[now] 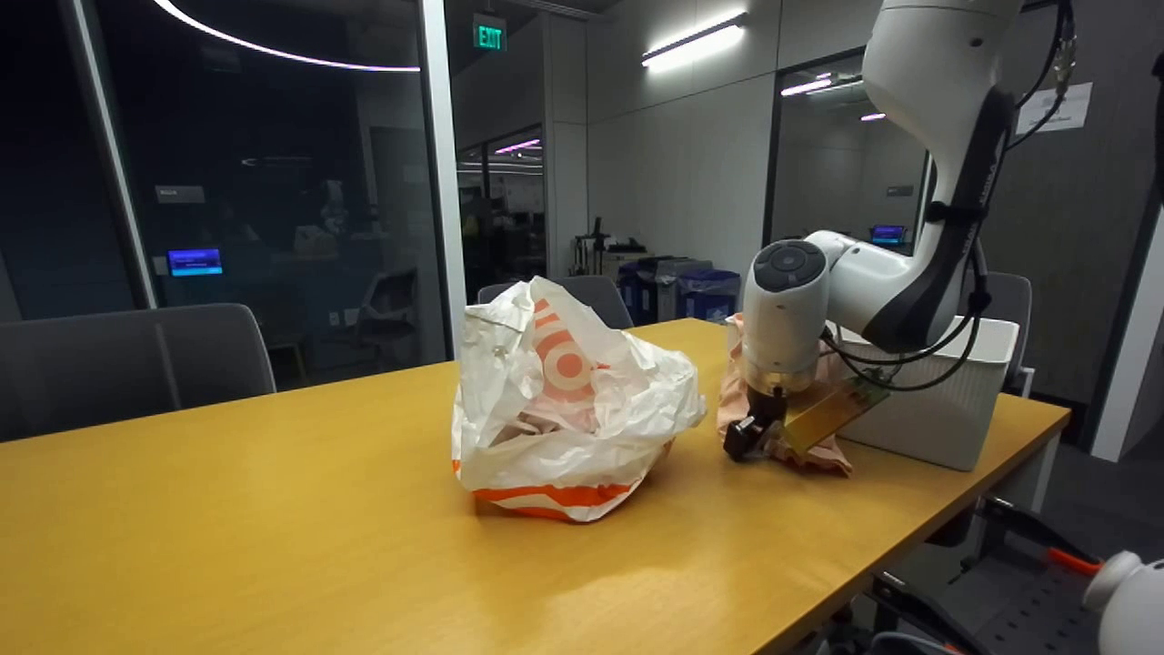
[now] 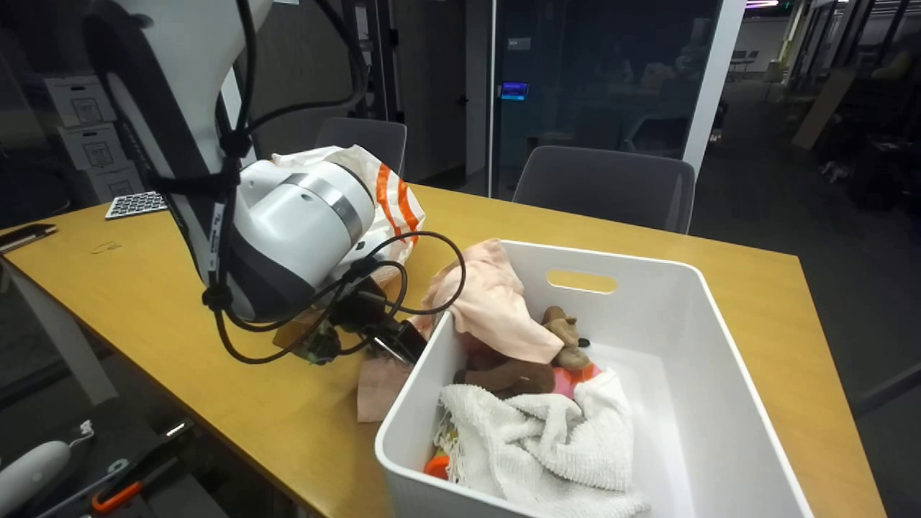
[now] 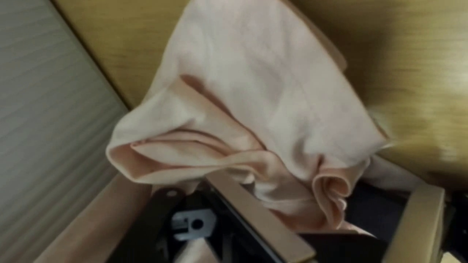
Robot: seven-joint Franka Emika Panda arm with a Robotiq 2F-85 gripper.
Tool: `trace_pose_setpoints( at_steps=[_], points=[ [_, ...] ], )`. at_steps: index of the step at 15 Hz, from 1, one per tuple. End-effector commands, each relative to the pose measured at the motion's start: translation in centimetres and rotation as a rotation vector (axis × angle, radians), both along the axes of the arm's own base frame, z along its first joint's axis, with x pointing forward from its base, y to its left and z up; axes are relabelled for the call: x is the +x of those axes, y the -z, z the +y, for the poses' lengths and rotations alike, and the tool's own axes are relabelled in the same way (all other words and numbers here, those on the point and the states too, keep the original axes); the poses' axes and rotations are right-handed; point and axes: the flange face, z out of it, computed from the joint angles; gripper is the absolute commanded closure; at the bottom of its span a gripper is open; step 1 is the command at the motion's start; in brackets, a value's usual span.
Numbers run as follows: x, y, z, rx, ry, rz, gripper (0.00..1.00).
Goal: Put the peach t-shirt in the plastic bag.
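A white cloth (image 2: 547, 446) and a brown toy (image 2: 563, 334) are held in a white bin (image 2: 655, 306) set on the table (image 1: 273, 528).

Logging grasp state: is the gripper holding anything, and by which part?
Nothing held: the gripper stands open, its fingers apart, with folds of the peach t-shirt showing between them.

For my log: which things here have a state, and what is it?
Gripper: jaws apart
White bin: upright, open-topped, partly filled
White cloth: crumpled, inside the bin
Peach t-shirt: rumpled, draped over the bin's edge
Plastic bag: crumpled, mouth seemingly open, resting on the table
Exit sign: lit
Strip light: lit
Wall display: lit
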Motion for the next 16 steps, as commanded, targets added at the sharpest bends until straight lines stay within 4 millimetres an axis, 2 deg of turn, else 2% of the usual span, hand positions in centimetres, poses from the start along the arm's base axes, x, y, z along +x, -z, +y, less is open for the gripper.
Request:
trace_pose_setpoints(
  at_steps=[1,4,5,9,12,16],
  points=[
    [0.4,-0.4,-1.4,0.016,0.033,0.034,0.69],
    [0.8,-2.2,-3.0,0.036,0.050,0.066,0.92],
    [1.0,-2.9,-3.6,0.053,0.055,0.077,0.97],
    [2.2,-6.6,-6.4,0.117,0.090,0.050,1.00],
    [3.0,-9.3,-8.1,0.168,0.117,0.018,0.96],
    [3.8,-12.1,-10.8,0.283,0.142,-0.012,0.97]
  ],
)
